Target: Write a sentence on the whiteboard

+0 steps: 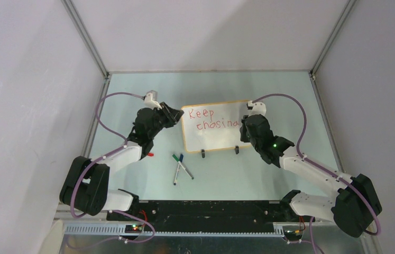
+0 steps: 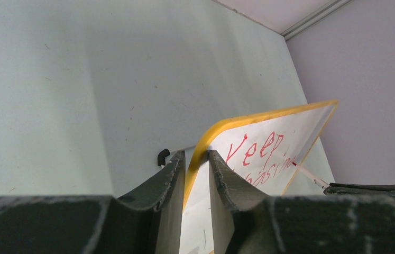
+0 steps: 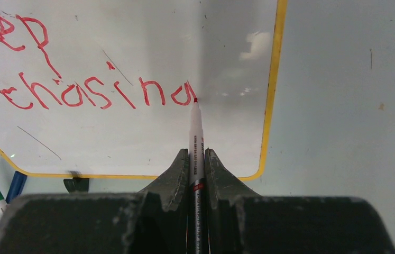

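On the table (image 1: 211, 84), whiteboard (image 1: 216, 138) lengthwise left-right.

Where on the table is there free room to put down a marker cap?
Bare: the strip of table behind the whiteboard, up to the back wall. Crowded: the front, where two pens lie, and the board's sides, taken by the left gripper and right gripper.

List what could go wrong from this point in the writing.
The left pincer clamps only the left edge of the glossy white, orange-framed whiteboard; pressure from the slim white red-tipped marker towards the opposite side might pivot it.
The right pincer, shut on that marker, could smear the red handwritten letters if it sweeps across them.
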Available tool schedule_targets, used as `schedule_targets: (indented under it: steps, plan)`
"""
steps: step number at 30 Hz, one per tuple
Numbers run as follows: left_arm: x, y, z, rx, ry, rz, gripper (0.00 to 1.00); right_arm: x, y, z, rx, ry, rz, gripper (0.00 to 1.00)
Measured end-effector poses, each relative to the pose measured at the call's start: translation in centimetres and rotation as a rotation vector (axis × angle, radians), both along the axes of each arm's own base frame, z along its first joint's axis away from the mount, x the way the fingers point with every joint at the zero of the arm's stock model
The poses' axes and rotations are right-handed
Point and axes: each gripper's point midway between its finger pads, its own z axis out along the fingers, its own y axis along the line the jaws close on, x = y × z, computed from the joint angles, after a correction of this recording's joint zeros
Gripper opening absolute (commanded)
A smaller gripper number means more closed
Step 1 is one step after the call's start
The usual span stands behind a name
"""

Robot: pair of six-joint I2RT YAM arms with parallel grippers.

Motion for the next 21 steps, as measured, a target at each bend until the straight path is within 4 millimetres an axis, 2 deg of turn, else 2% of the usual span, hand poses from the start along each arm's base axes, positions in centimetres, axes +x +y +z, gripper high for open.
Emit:
schedule_targets:
  steps: [21]
  plan:
    - [0.0, 0.0, 0.0, 0.000, 0.000, 0.000, 0.28, -1.0, 0.2, -1.1, -0.032, 0.045, 0.025, 0.00]
